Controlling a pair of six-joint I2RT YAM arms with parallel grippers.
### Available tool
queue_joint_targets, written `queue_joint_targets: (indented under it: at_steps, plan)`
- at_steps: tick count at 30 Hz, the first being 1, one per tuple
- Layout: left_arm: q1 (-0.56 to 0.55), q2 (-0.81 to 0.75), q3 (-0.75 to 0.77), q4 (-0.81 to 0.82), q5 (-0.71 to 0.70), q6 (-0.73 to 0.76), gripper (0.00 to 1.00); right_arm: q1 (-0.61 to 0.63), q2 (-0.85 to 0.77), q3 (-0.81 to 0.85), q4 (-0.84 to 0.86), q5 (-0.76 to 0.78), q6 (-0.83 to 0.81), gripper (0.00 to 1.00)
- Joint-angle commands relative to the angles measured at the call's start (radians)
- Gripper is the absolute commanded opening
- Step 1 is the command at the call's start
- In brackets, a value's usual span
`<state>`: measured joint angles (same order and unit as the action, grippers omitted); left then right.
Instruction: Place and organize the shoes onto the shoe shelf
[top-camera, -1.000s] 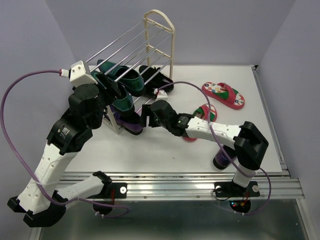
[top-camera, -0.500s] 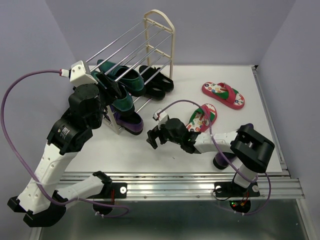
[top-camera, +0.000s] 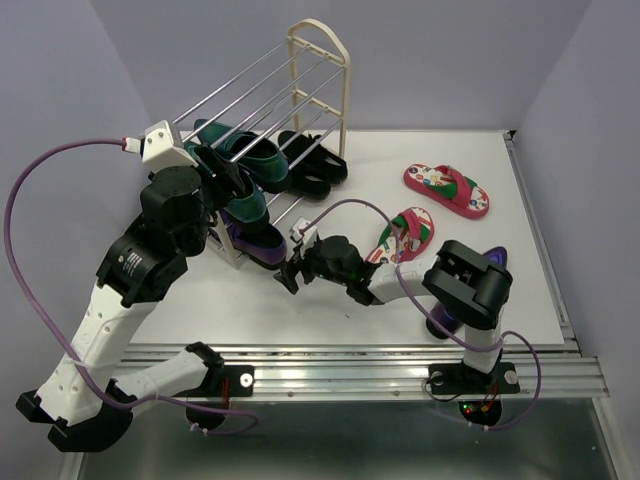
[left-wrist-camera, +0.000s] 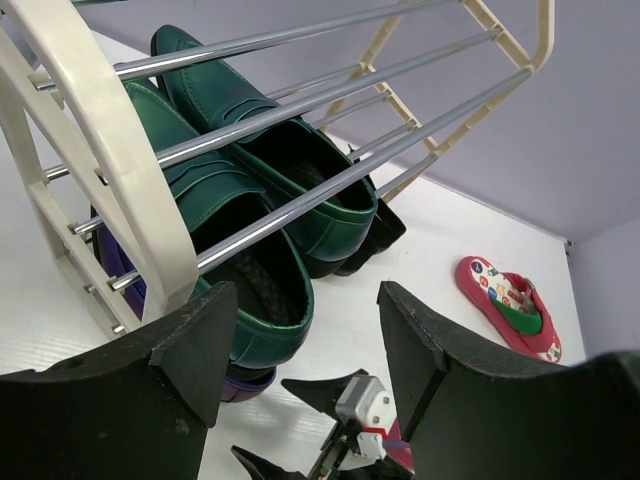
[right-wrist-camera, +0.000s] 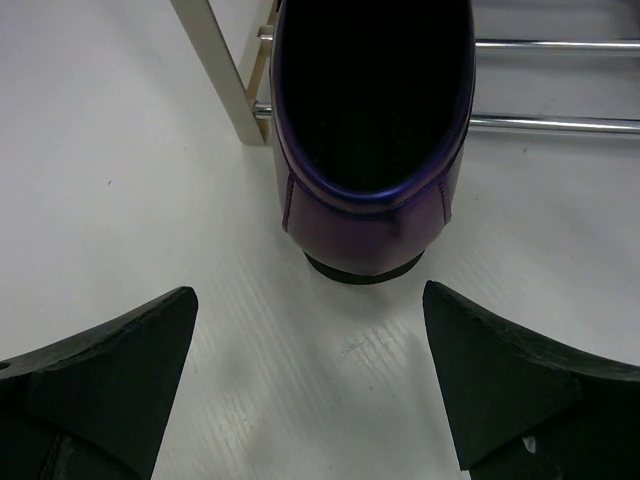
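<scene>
Shelf (top-camera: 318, 70) stands slantwise on table (top-camera: 300, 315), cream end frames joined by shiny rods. On it: two green shoes (left-wrist-camera: 300, 190) side by side under the upper rods near the shelf's near end, black shoes (top-camera: 318, 165) low down toward its far end, and one purple loafer (right-wrist-camera: 372, 160) on the bottom rods at the near end, heel poking out of the shelf's front.

R arm: upper link rises from base to a high elbow well right of the shelf, then the forearm runs long and low, almost flat over the table, toward the shelf's near front corner. R gripper (top-camera: 292, 268) sits just in front of the shelf, aimed at the loafer's heel. Its fingers (right-wrist-camera: 110, 380) are spread wide w/ nothing in them; the heel is off-centre, nearer the right-hand tip but apart from both.

L arm: rears up from base, bent at elbow, wrist high beside the shelf's near end frame and looking along the rods. L gripper (left-wrist-camera: 305, 295) hangs at that near end above the green shoes, fingers (left-wrist-camera: 190, 350) spread, holding nothing, touching neither rods nor shoes.

Off the shelf: two flip-flops (top-camera: 447, 190) lie insole-up well right of it, one closer to the shelf than the other. 2nd loafer (top-camera: 443, 322) is farthest from the shelf, mostly hidden behind the R elbow.
</scene>
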<state>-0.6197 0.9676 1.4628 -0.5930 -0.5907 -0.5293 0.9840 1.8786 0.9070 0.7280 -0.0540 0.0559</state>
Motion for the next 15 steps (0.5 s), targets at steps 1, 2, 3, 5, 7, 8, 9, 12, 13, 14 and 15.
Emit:
queue_joint_targets:
  at_steps: [1, 2, 3, 5, 7, 8, 9, 12, 13, 14, 15]
  plan:
    - [0.003, -0.001, 0.001, 0.033, -0.011, -0.003, 0.69, 0.010, 0.040, 0.061, 0.128, -0.027, -0.030, 1.00]
    - [0.003, -0.001, 0.001, 0.032, -0.011, -0.005, 0.69, 0.010, 0.062, 0.075, 0.140, -0.026, -0.027, 1.00]
    - [0.003, 0.000, 0.001, 0.033, -0.011, -0.005, 0.69, 0.010, 0.073, 0.079, 0.148, -0.015, -0.024, 1.00]
    - [0.003, 0.002, 0.001, 0.033, -0.011, -0.005, 0.69, 0.010, 0.105, 0.089, 0.174, -0.006, -0.019, 1.00]
    - [0.003, 0.003, 0.001, 0.032, -0.011, -0.005, 0.69, 0.010, 0.123, 0.107, 0.185, 0.005, -0.019, 1.00]
    - [0.005, 0.003, 0.002, 0.030, -0.012, -0.005, 0.69, 0.010, 0.132, 0.110, 0.194, 0.006, -0.022, 1.00]
    - [0.005, 0.005, 0.002, 0.032, -0.012, -0.005, 0.69, 0.010, 0.149, 0.115, 0.209, 0.012, -0.024, 1.00]
    - [0.003, 0.006, 0.004, 0.029, -0.012, -0.005, 0.69, 0.010, 0.183, 0.145, 0.212, 0.025, -0.034, 0.96]
    - [0.003, 0.008, 0.004, 0.028, -0.012, -0.005, 0.69, 0.010, 0.189, 0.164, 0.209, 0.028, -0.034, 0.94]
    - [0.005, 0.006, 0.004, 0.027, -0.012, -0.006, 0.69, 0.010, 0.194, 0.170, 0.208, 0.032, -0.039, 0.92]
    - [0.005, 0.005, 0.004, 0.027, -0.012, -0.006, 0.69, 0.010, 0.200, 0.173, 0.209, 0.040, -0.039, 0.86]
